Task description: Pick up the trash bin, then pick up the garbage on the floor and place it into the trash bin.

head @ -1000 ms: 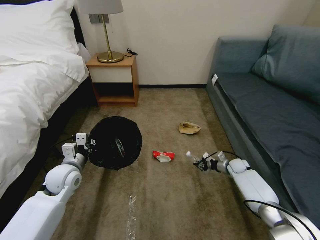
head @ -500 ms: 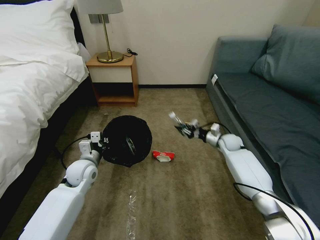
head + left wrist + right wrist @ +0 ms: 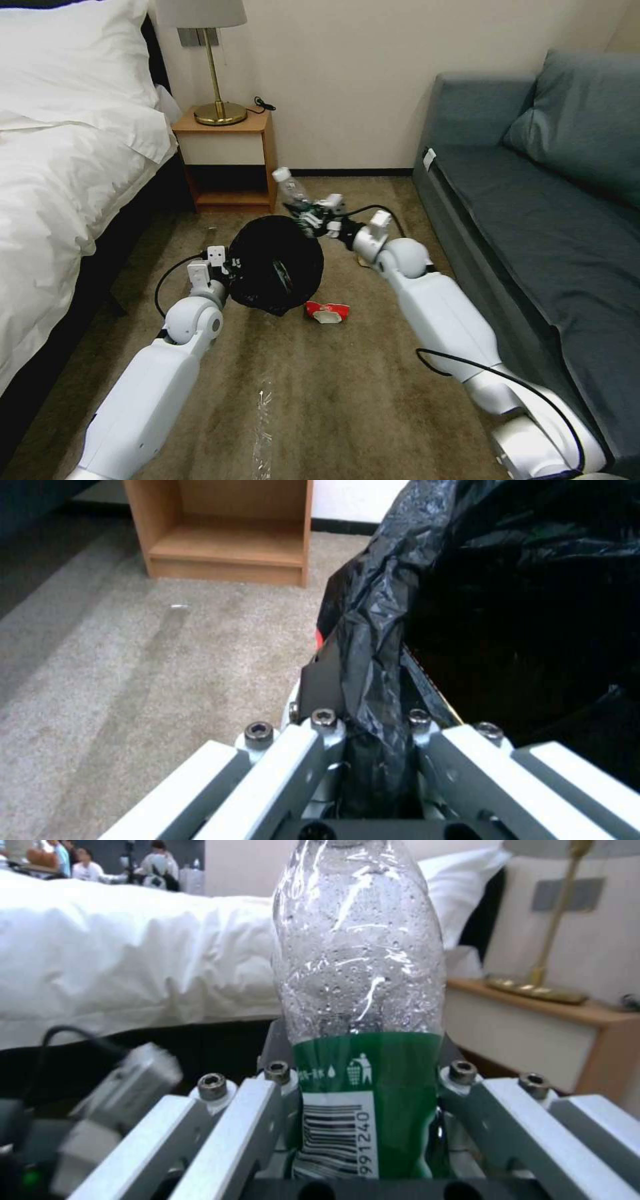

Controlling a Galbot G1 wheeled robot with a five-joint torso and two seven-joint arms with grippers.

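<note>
Right gripper (image 3: 308, 217) clamped on one clear green-labelled bottle (image 3: 291, 188), at the trash bin's (image 3: 277, 263) 12 o'clock rim; bottle's long axis runs toward 11 o'clock, cap end away from the wrist. Left gripper (image 3: 230, 268) pinches the bin's black liner (image 3: 373, 630) at its 9 o'clock edge, arm stretched forward. One red-and-white packet (image 3: 327, 311) on the carpet at the bin's 5 o'clock. One brown paper bag (image 3: 363, 260) mostly hidden behind the right arm.

White jointed arms; black cables; silver hex-screwed claws.
</note>
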